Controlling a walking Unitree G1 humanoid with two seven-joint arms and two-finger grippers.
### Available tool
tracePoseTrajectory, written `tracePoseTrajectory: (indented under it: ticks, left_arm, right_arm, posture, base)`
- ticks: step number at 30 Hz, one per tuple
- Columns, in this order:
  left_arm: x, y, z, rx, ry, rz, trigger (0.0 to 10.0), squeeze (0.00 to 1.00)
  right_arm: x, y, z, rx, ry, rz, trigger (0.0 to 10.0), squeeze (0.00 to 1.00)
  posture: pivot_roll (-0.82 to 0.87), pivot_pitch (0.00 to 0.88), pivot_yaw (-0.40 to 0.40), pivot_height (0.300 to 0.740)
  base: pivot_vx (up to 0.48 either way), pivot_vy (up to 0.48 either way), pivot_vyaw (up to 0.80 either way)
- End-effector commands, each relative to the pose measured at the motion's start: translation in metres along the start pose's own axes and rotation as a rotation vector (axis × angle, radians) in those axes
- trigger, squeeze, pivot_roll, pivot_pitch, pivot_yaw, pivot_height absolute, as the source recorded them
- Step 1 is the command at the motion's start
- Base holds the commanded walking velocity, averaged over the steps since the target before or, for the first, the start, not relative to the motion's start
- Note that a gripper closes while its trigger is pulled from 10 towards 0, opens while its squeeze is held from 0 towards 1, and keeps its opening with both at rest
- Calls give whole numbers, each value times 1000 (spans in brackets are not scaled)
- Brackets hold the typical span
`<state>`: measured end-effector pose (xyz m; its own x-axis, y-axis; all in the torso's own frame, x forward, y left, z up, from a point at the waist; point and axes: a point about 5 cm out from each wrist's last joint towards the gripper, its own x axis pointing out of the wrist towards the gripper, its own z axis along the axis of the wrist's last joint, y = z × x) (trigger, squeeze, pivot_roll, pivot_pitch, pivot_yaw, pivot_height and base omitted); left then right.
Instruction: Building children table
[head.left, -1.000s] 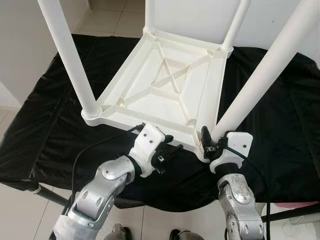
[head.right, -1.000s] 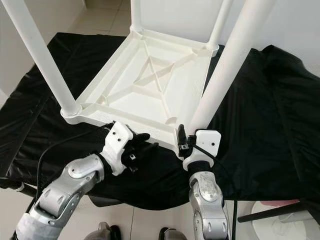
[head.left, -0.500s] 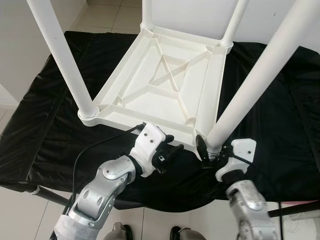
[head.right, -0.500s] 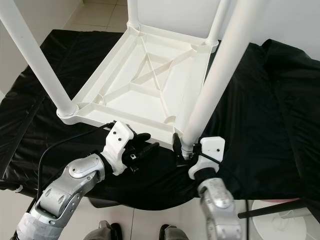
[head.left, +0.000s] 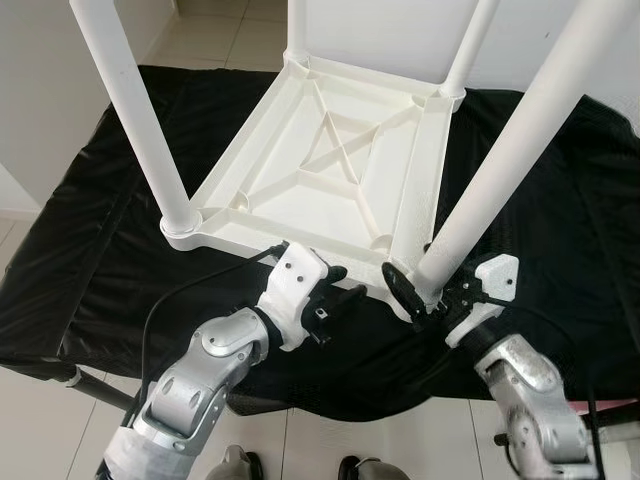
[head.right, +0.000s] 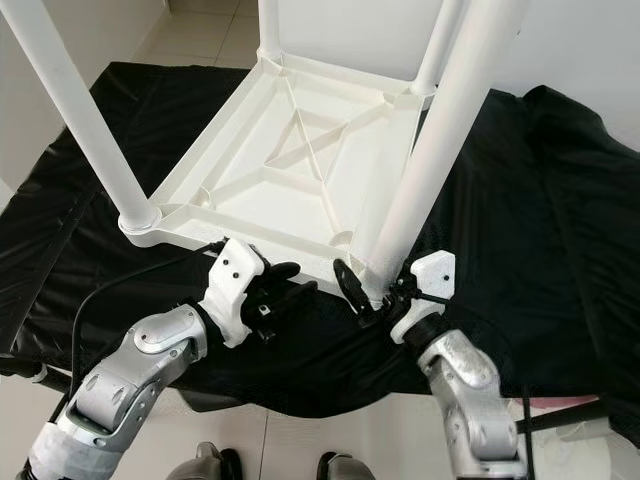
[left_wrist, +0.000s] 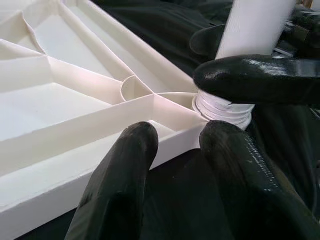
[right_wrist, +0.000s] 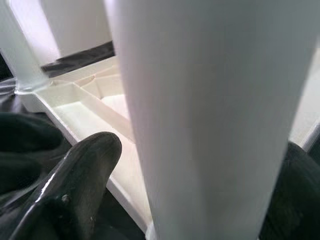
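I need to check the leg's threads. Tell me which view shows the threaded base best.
Left wrist view: the threaded base sits exposed above the tabletop corner. Both eye views show it tiny between the right end effector's fingers; right wrist view shows the leg's shaft.

All four table legs (head.left: 520, 150) run out past the top edge. The black cloth (head.left: 90, 260) hides the surface beneath, and the leg's (right_wrist: 210, 120) own bulk half-covers the right gripper's far finger (right_wrist: 295, 195).
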<state>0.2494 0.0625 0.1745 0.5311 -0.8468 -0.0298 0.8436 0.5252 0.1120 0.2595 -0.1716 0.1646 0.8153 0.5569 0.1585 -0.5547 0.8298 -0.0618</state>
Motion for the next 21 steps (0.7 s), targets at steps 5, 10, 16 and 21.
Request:
tracePoseTrajectory:
  ticks: [5,10,16,21]
  left_arm:
    - [-9,-13,-1,23,8,-198,10000,0]
    - [-13,-14,-1,13,16,-217,10000,0]
    - [-17,-13,-1,6,21,-206,10000,0]
    - [-17,-11,-1,6,19,-194,10000,0]
  right_arm:
    - [2,-12,-4,-6,42,92,10000,0]
    - [5,-18,-7,-34,68,140,4000,0]
    - [8,-26,-12,-42,85,167,0,0]
    - [8,-27,-13,-30,84,165,0,0]
  posture:
    - [-4,98,-53,740]
    - [7,98,-62,740]
    - [15,84,-70,740]
    - [12,79,-63,740]
  base:
    - [0,0,0]
    - [0,0,0]
    - [0,0,0]
    - [0,0,0]
